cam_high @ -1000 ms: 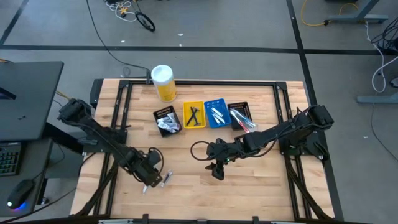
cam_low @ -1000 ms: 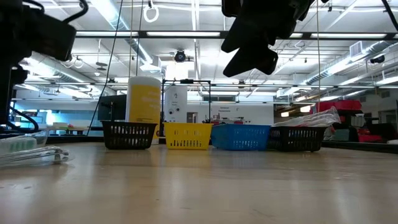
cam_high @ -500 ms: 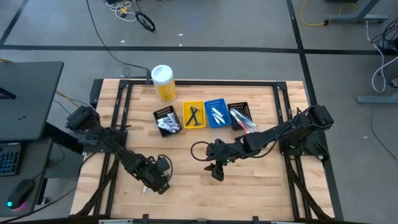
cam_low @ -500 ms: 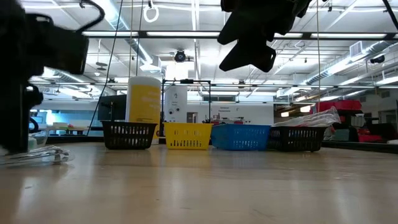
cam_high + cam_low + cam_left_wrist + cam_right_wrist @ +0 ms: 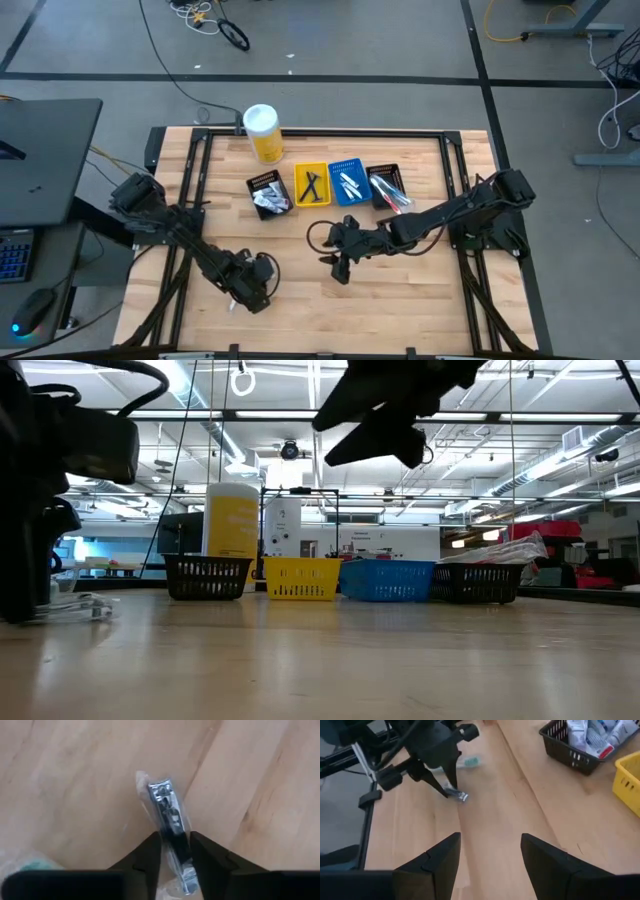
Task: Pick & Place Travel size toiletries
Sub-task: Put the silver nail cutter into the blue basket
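High view: left gripper (image 5: 250, 291) is sitting low on the near-left part of the wooden table (image 5: 400, 290); right gripper (image 5: 337, 266) is hanging above the table's middle. Four small bins are lining up in one row toward the far side: black bin (image 5: 268, 192), yellow bin (image 5: 312, 185), blue bin (image 5: 347, 182), second black bin (image 5: 388, 187), each with toiletries inside. One yellow canister (image 5: 262, 134) is standing behind them.

Low view: same four bins and the canister are showing across the table; wrapped pale items (image 5: 80, 604) are lying at the far left edge, count unclear.

Left wrist view: fingers (image 5: 150, 857) are closing around one wrapped nail clipper (image 5: 170, 822) lying on the wood, one finger on each side, touching or nearly touching it.

Right wrist view: right fingers (image 5: 435, 862) are standing spread wide, holding nothing. Left gripper is showing farther off over the clipper, with one teal toothbrush (image 5: 469, 762) lying just beyond it.
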You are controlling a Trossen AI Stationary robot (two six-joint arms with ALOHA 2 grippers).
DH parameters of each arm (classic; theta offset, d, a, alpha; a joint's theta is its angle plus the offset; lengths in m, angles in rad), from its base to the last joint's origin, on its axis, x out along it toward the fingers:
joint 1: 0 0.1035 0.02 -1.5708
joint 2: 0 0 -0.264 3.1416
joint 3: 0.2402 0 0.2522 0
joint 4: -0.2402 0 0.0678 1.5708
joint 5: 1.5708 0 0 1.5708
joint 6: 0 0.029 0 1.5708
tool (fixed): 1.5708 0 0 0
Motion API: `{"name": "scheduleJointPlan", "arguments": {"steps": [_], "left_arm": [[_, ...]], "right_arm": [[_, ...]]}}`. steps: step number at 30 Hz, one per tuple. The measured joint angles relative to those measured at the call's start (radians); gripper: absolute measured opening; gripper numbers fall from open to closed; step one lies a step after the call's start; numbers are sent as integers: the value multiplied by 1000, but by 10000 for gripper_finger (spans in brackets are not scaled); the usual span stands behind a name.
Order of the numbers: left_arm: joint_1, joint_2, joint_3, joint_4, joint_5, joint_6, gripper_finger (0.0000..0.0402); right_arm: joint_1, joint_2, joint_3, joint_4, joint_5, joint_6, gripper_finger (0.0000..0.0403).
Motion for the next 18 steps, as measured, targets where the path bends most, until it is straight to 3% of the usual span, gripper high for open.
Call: {"name": "scheduleJointPlan", "arguments": {"steps": [4, 6, 12, 18], "left_arm": [[19, 2, 1, 11, -7, 29, 65], [29, 6, 10, 15, -25, 73, 51], [81, 11, 83, 49, -136, 320, 66], [168, 8, 134, 106, -86, 516, 65]], "right_arm": [[-2, 47, 0, 85, -40, -37, 218], [-1, 80, 0, 138, -79, -137, 218], [9, 141, 0, 216, -99, -531, 218], [5, 172, 0, 246, -132, -655, 218]]}}
